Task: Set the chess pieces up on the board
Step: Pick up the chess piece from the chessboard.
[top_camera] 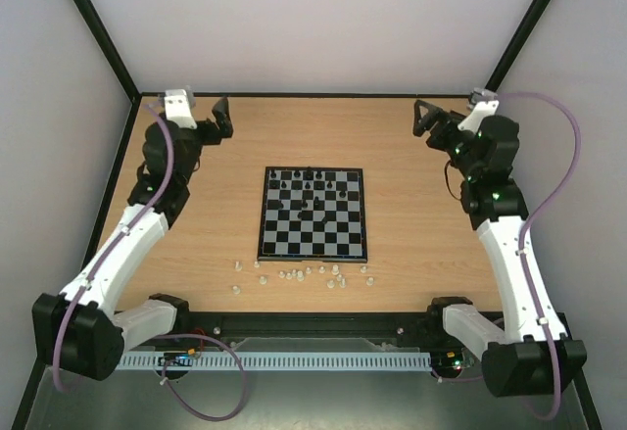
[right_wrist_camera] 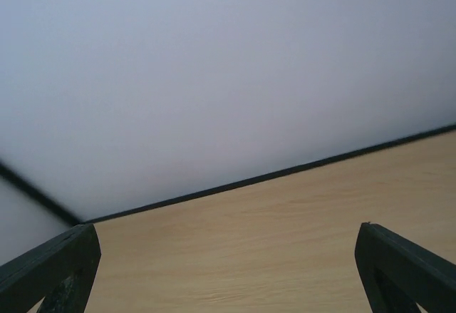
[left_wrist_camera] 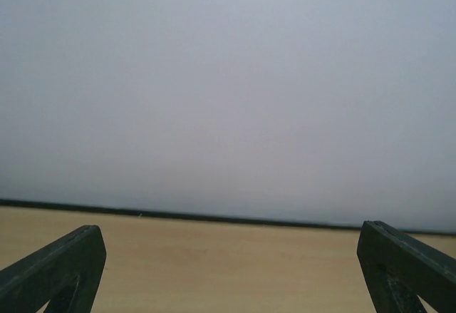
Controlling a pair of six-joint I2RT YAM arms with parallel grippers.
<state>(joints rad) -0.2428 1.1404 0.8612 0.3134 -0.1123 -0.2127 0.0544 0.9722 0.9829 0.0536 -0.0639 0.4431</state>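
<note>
Well, both arms reach toward the far corners of the table (top_camera: 421, 244), and neither touches the chess set. The left gripper (top_camera: 220, 117) sits near the far left corner and the right gripper (top_camera: 423, 119) near the far right. Each is well apart from the board (top_camera: 313, 215), which lies flat in the middle of the tabletop between them.

Seen from the left wrist, the left gripper (left_wrist_camera: 228, 274) has its two dark fingers (left_wrist_camera: 60, 267) spread wide. Between them is only bare wood and the pale back wall (left_wrist_camera: 228, 78). The right wrist shows the same: the right gripper (right_wrist_camera: 228, 274) gapes with its fingers (right_wrist_camera: 402, 267) far apart and holds nothing.

The black chess pieces (top_camera: 309, 187) stand loosely grouped on the far half of the board. The white chess pieces (top_camera: 304, 274) lie scattered in a ragged line on the wood just beside the board's near edge, off the squares. They are too small for me to tell which man is which.
</note>
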